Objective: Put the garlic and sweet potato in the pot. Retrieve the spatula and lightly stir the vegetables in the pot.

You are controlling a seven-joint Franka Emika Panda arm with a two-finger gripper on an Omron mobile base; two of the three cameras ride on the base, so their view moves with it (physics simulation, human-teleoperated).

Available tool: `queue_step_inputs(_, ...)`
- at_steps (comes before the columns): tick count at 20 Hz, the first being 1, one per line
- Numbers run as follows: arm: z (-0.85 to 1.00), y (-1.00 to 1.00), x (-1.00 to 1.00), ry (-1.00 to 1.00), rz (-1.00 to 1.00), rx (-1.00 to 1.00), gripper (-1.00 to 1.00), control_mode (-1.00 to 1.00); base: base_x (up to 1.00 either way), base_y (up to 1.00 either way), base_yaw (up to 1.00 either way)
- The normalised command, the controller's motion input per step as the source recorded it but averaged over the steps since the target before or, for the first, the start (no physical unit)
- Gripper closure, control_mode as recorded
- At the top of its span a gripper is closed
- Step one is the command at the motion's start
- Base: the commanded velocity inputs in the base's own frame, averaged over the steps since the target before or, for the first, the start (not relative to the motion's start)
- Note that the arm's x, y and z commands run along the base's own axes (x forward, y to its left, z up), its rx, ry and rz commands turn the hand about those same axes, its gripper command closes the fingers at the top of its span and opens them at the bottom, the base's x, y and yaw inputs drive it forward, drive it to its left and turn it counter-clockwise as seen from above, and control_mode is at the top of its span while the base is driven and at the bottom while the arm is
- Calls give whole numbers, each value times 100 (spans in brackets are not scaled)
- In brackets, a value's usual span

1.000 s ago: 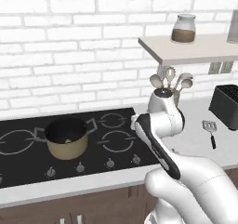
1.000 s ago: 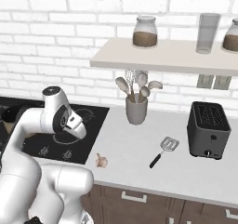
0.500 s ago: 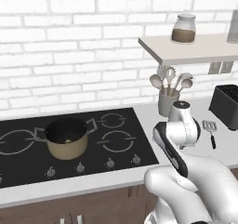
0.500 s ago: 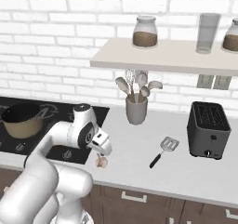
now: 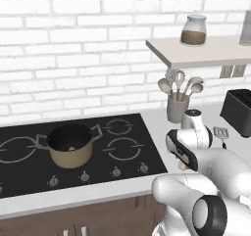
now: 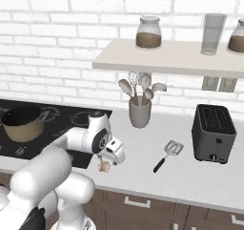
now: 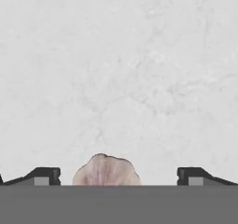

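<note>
The garlic (image 7: 106,169), a pale ridged lump, lies on the white counter between my open gripper's (image 7: 118,174) two dark fingertips and touches neither. From the right, my gripper (image 6: 106,160) points down just above the garlic (image 6: 103,166), right of the hob. The tan pot (image 5: 71,144) stands in the middle of the hob, well left of the hand. A small tan speck on its dark bottom looks like the sweet potato, though too small to be sure. The spatula (image 6: 167,153) lies flat on the counter between my hand and the toaster.
A grey utensil cup (image 6: 140,112) with pale spoons stands at the back. A black toaster (image 6: 213,133) sits at the right. A shelf (image 6: 167,59) with jars hangs above the counter. The black hob (image 5: 98,156) borders the counter on the left.
My arm has swung right from over the hob to the counter, and the hand has come down over the garlic. The jaws stay open.
</note>
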Motion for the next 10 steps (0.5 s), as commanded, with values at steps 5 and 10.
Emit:
queue_step_inputs(5, -29, 18, -20, 1, 5, 0, -100, -100, 0, 0, 0)
queue_step_inputs(10, -29, 12, -3, 4, 3, 0, -100, -100, 0, 0, 0)
